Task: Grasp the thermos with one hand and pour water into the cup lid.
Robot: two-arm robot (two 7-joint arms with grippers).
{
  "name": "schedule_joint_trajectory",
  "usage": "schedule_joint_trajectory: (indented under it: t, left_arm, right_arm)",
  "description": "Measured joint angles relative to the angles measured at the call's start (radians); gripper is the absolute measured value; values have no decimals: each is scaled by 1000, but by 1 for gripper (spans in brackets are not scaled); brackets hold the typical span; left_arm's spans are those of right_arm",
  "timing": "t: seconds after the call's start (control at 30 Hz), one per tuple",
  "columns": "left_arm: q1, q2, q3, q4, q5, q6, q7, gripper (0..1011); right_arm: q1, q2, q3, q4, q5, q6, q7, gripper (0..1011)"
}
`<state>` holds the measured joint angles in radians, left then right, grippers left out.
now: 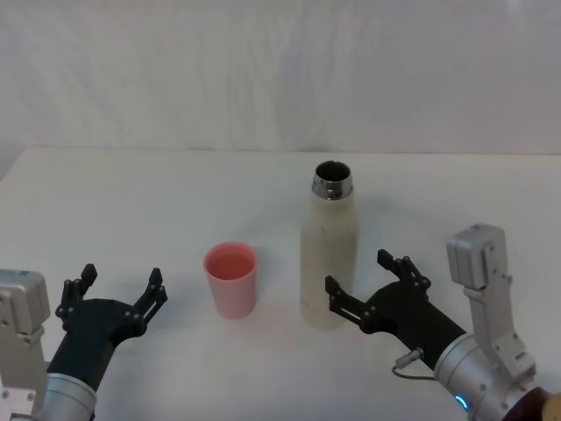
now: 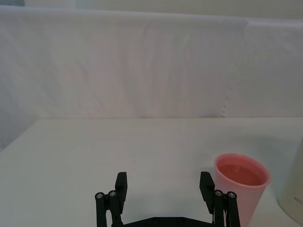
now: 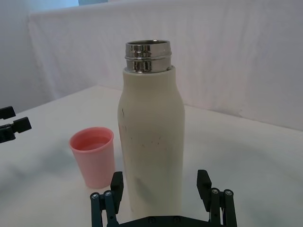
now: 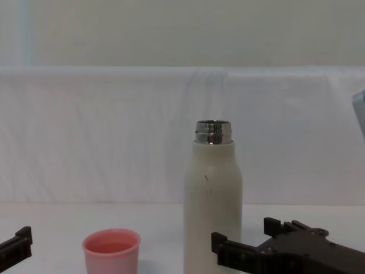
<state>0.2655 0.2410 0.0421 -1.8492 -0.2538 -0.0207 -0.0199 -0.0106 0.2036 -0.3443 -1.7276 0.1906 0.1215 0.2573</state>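
The cream-white thermos (image 1: 331,259) stands upright and uncapped at the table's middle, its steel neck (image 3: 147,56) open. The pink cup lid (image 1: 231,279) stands upright just left of it, a small gap between them. My right gripper (image 1: 358,270) is open, low at the thermos's right side, its fingers reaching toward the base without closing on it. In the right wrist view the thermos (image 3: 151,142) rises right in front of the spread fingers (image 3: 117,182). My left gripper (image 1: 122,276) rests open near the front left, clear of the cup lid (image 2: 241,187). Whether the cup holds water I cannot tell.
The white table (image 1: 175,202) runs back to a white cloth backdrop (image 1: 280,70). Open tabletop lies behind and to the left of the cup lid and to the right of the thermos.
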Motion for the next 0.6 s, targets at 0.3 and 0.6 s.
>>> schedule_joint_trajectory:
  t: [0.3, 0.6]
  left_arm:
    - [0, 0, 0, 0, 0, 0, 0, 1001]
    - [0, 0, 0, 0, 0, 0, 0, 1001]
  right_arm:
    - [31, -15, -17, 33, 0, 0, -7, 1002]
    - [57, -30, -27, 65, -1, -3, -14, 1002]
